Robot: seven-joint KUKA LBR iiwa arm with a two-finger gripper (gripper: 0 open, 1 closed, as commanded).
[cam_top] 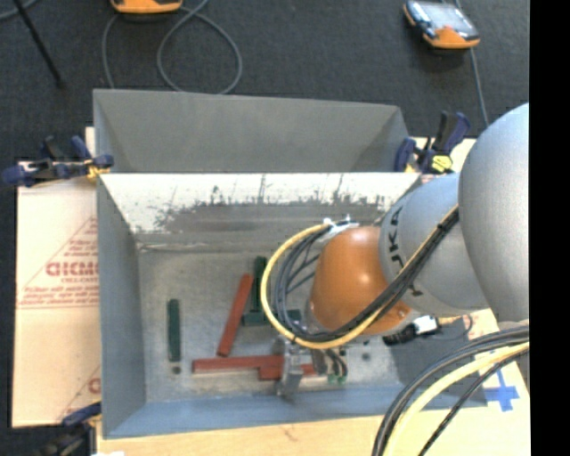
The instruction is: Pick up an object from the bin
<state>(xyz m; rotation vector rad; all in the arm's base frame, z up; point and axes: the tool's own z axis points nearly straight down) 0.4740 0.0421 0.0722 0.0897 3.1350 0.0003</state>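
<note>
a slim dark green stick is laid flat, pointing up the view, well apart from the rest. to its right a red-brown bar is set aslant, just beside a dark green block. on the dark floor a looped cable and an orange-and-black device are seen.

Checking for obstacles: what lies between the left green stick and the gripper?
Camera view: the lower end of a slanted red bar and a level red bar.

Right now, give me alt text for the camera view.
The arm's tool sits at the right end of a flat red bar lying along the near wall of the grey bin. A second red bar lies diagonally beyond it; a dark green stick lies farther left.
</note>
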